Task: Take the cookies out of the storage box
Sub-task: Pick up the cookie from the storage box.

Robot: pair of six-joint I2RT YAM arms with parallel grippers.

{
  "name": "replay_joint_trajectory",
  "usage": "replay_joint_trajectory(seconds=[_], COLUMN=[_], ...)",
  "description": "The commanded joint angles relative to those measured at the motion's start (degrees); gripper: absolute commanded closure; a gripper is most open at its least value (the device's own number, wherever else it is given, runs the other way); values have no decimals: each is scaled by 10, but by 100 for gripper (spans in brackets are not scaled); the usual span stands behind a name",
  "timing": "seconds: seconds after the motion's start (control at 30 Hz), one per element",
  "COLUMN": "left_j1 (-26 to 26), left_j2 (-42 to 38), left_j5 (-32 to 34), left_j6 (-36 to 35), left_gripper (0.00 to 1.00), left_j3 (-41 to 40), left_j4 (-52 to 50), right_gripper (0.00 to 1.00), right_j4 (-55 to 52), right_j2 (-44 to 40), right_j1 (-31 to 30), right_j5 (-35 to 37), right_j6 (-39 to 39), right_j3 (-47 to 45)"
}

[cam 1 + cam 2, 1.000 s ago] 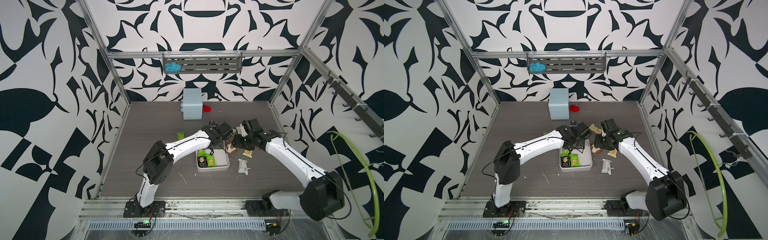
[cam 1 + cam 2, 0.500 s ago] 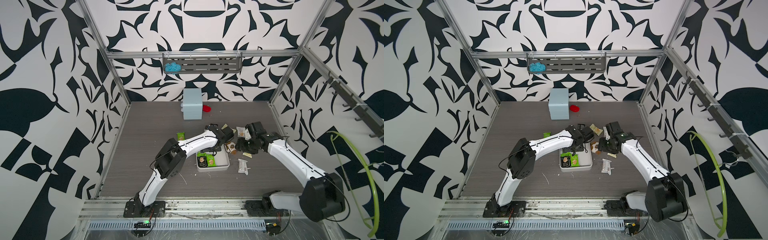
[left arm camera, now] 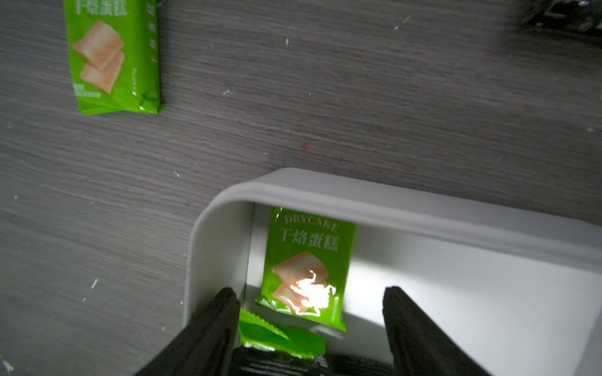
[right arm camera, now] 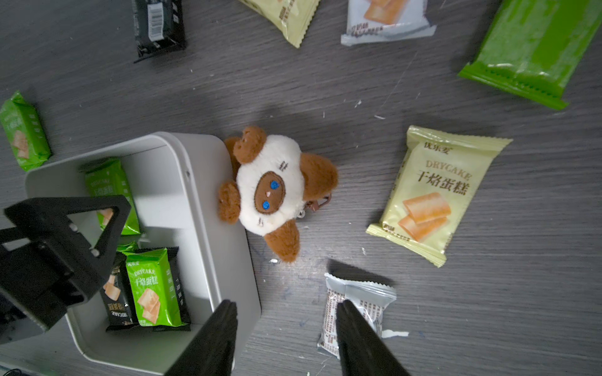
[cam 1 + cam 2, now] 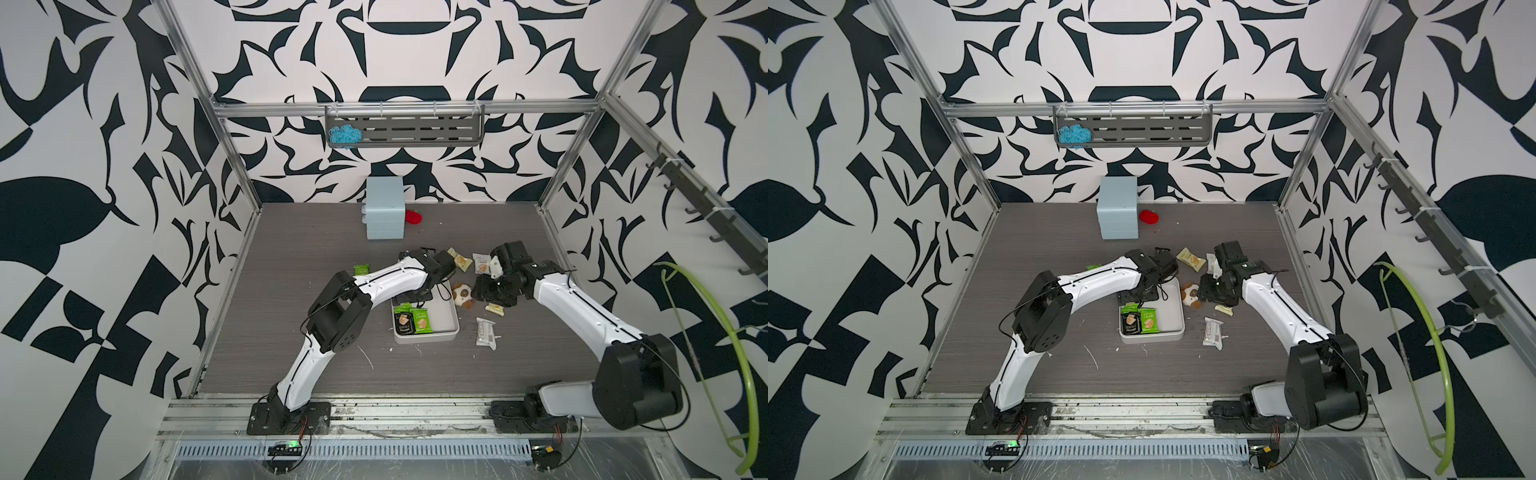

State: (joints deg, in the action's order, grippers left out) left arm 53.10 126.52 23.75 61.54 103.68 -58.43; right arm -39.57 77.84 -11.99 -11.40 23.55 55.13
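The storage box is a shallow white tray near the table's middle. It holds cookies: a black packet and a green one side by side, and another green packet leaning on the far wall. My left gripper hangs open inside the box's far-left corner, above that packet and a crumpled green one. My right gripper is open and empty, over the table between the box wall and a white packet.
A brown-and-white plush toy lies against the box's right wall. Loose packets lie around it: cream, long green, black, green. A light-blue cabinet and a red object stand at the back.
The left arm's elbow has swung up and to the right, and its jaws have widened a little. The right gripper has shifted slightly to the right.
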Motion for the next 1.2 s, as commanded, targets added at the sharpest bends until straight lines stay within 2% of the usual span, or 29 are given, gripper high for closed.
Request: replay_joint_trajectory(seconds=[0.0, 0.3, 0.67, 1.17], left_j1=[-4, -18, -18, -29], left_j2=[17, 21, 35, 33], left_j5=[-14, -33, -73, -75], left_j6=[-9, -23, -41, -58], left_gripper=[23, 23, 23, 27], left_j3=[-6, -25, -1, -30], left_j4=[2, 29, 63, 77], right_gripper=[45, 45, 45, 46], right_j4=[0, 0, 0, 0], right_j2=[-1, 3, 9, 15], right_j1=[4, 10, 16, 17], right_j5=[-5, -4, -2, -6], right_j6=[-8, -13, -17, -16], right_j3=[14, 6, 8, 7])
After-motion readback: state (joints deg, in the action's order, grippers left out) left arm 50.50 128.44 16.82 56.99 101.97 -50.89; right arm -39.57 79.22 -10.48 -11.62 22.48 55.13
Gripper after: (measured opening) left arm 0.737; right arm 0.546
